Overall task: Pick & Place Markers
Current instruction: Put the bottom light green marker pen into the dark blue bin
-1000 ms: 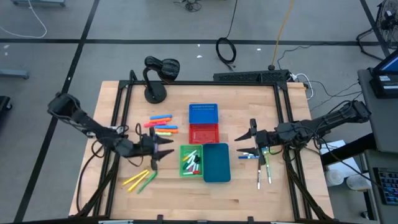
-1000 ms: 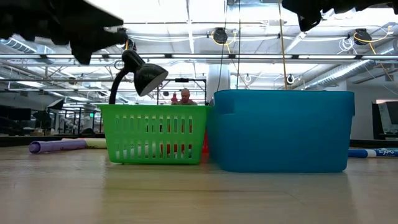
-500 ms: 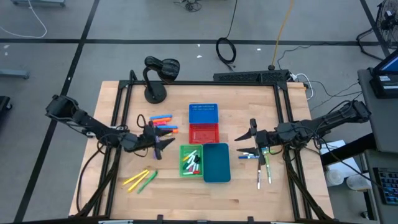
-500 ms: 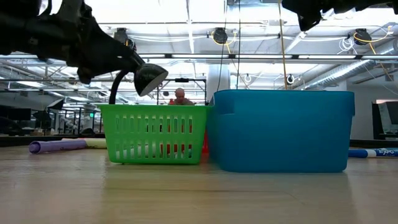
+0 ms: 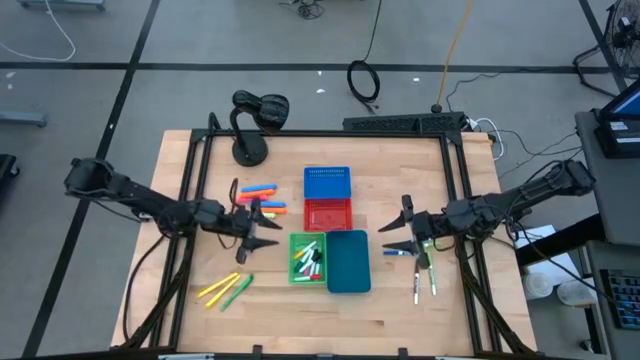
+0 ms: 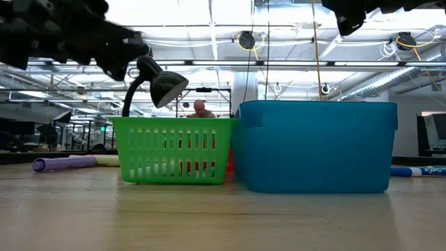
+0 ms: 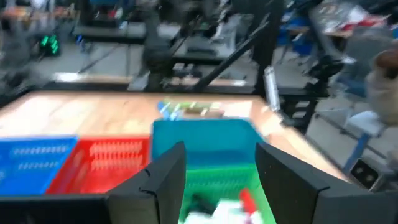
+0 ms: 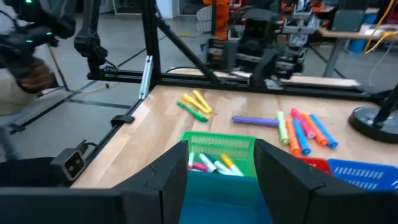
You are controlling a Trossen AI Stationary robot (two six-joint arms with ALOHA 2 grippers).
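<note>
Now both hands, left (image 5: 262, 228) and right (image 5: 397, 233), hover open, empty, beside the bins (image 5: 327, 257).

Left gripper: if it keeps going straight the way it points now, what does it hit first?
The left gripper, open and empty, points toward the bins. Going by its wrist view, the green basket lies first in line, with the teal bin behind it. It may be high enough to pass over the rim; depth is unclear.

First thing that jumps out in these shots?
The cluster of small bins mid-table: a blue basket, a red one, a green basket already holding markers, and a teal tub. Loose markers lie left of them, with the left gripper hovering there, jaws open. The right gripper waits, open, right of the tub.
</note>
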